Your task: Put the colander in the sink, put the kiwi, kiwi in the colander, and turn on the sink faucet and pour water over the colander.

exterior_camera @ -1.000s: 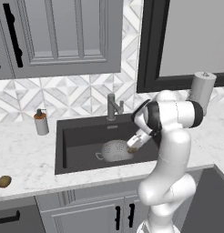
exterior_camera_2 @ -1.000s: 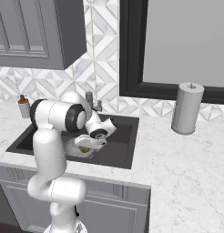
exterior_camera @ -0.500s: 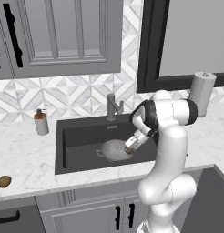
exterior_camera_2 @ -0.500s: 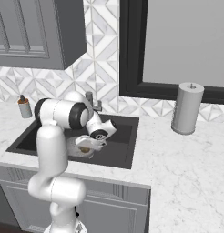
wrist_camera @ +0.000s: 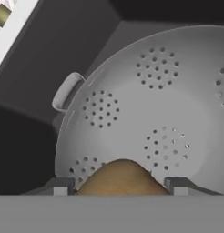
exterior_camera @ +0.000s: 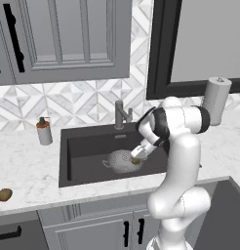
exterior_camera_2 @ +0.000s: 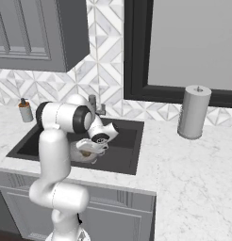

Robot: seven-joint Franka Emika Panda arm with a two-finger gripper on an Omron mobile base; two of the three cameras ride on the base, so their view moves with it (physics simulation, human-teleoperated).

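The silver colander [exterior_camera: 120, 161] [wrist_camera: 168, 113] stands in the dark sink [exterior_camera: 85, 144] [exterior_camera_2: 125, 141], right of its middle. My gripper [exterior_camera: 137, 158] [exterior_camera_2: 87, 149] [wrist_camera: 120, 187] hangs just over the colander's bowl, near its rim. It is shut on a brown kiwi [wrist_camera: 120, 179] [exterior_camera: 136, 160], which sits between the two fingertips. A second kiwi [exterior_camera: 4, 195] lies on the marble counter, far left of the sink. The grey faucet [exterior_camera: 120, 114] [exterior_camera_2: 93, 104] stands behind the basin with no water running.
A white soap bottle [exterior_camera: 44, 132] [exterior_camera_2: 26, 110] stands on the counter left of the sink. A paper towel roll [exterior_camera: 217, 100] [exterior_camera_2: 193, 112] stands at the back right. Grey upper cabinets and a dark window frame line the wall.
The gripper has moved a little to the left, further over the colander, with the kiwi between its fingers. Nothing else has moved.
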